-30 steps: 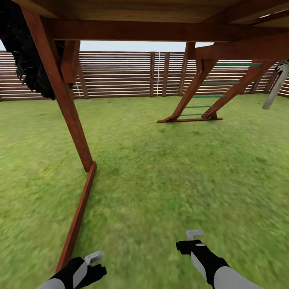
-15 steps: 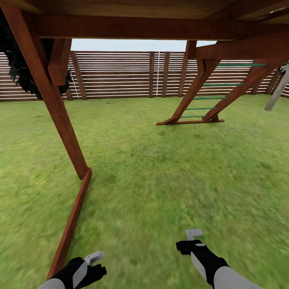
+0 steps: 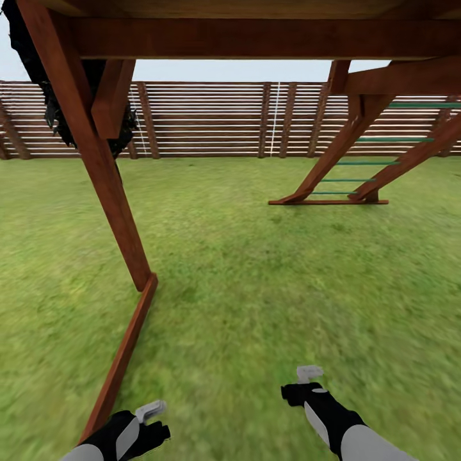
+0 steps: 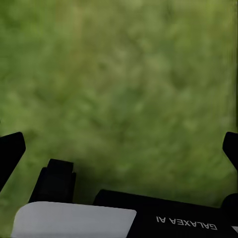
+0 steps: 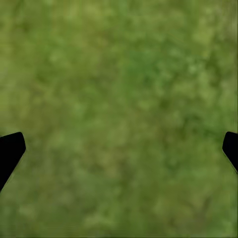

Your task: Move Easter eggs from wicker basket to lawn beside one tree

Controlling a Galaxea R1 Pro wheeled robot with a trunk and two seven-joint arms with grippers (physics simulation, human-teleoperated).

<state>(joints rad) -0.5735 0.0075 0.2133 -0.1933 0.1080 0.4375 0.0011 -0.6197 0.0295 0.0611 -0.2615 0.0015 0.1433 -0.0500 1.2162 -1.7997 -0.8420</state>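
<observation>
Overhead, a brown wooden play frame [image 3: 230,35] spans the head view, its beams crossing the top of the picture. One slanted post [image 3: 96,166] comes down on the left side and meets the lawn [image 3: 256,282] where a long ground rail [image 3: 121,358] runs toward the robot, ending just beside the left gripper [image 3: 151,410]. Further off to the right, a slanted ladder with green rungs [image 3: 365,160] stands on its own base board on the grass. Behind all of this a brown slatted fence [image 3: 205,118] closes the far edge of the garden, with a dark leafy clump [image 3: 51,109] hanging behind the left post.

Between the post and the ladder the grass lies open and flat right up to the fence. Grass also stretches freely to the right of the right gripper [image 3: 310,372].

Both grippers hang low over the lawn, well apart from each other. In each wrist view the dark fingertips [image 4: 11,151] sit at opposite edges of the picture with bare grass between them, so both pairs of jaws are spread wide and hold nothing; the right fingertips [image 5: 11,148] frame the same blurred green.
</observation>
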